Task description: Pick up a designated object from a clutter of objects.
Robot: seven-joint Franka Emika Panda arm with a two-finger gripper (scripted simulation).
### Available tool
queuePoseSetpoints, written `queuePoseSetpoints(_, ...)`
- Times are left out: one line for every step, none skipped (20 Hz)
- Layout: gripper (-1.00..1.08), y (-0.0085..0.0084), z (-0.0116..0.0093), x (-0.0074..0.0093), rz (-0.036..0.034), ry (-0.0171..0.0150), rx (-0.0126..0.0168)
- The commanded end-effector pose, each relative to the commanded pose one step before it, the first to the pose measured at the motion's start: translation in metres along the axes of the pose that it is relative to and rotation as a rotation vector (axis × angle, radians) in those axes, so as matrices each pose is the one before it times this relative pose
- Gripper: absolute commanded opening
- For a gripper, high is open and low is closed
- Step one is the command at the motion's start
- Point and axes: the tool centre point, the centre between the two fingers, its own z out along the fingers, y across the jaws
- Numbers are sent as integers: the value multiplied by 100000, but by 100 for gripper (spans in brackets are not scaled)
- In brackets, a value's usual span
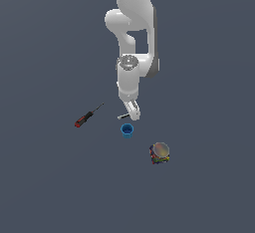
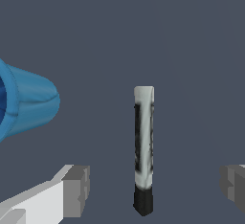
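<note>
While arm reaches down, jaws (image 2: 155, 189) apart — straddling marker (image 2: 143, 146).

Four loose things in all: one marker (image 2: 143, 146), one red-handled screwdriver (image 1: 88, 116), one blue cup (image 1: 127, 130), one multicoloured lump (image 1: 160, 153). One robot arm (image 1: 132, 38) carries one gripper (image 2: 153, 189).

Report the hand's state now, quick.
Hand: open, holding nothing; its fingers stand apart on either side of the marker.
</note>
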Motion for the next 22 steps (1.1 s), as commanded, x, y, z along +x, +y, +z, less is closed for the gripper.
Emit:
queuePoseSetpoints(100, -8, 13, 6, 15, 13, 31)
queuePoseSetpoints(100, 4, 71, -6, 0, 0, 0)
queuePoseSetpoints(100, 6, 119, -9, 0, 0, 0)
queuePoseSetpoints(100, 17, 170, 16, 68, 3, -10)
queuePoseSetpoints(100, 7, 213, -14, 0, 0, 0)
queuePoseSetpoints(100, 17, 261, 12, 68, 8, -6)
queuePoseSetpoints(100, 6, 307, -17, 0, 0, 0)
queuePoseSetpoints(100, 16, 353, 9, 69, 6, -1)
queuePoseSetpoints(100, 4, 400, -21, 0, 0, 0)
queuePoseSetpoints(100, 17, 445, 10, 85, 0, 3)
queuePoseSetpoints(100, 10, 476, -7, 48, -5, 4)
queuePoseSetpoints(100, 12, 437, 3, 68, -11, 7)
queuePoseSetpoints(100, -1, 390, -23, 0, 0, 0)
queuePoseSetpoints(100, 8, 340, 9, 66, -16, 12)
queuePoseSetpoints(100, -5, 294, -14, 0, 0, 0)
queuePoseSetpoints(100, 0, 242, 11, 47, -6, 13)
queuePoseSetpoints(100, -10, 199, -1, 0, 0, 0)
queuePoseSetpoints(100, -12, 151, 5, 0, 0, 0)
queuePoseSetpoints(100, -13, 104, 11, 0, 0, 0)
queuePoseSetpoints(100, -11, 40, 13, 2, 65, 22)
queuePoseSetpoints(100, -5, 18, 6, 0, 0, 0)
queuePoseSetpoints(-100, 0, 0, 0, 0, 0, 0)
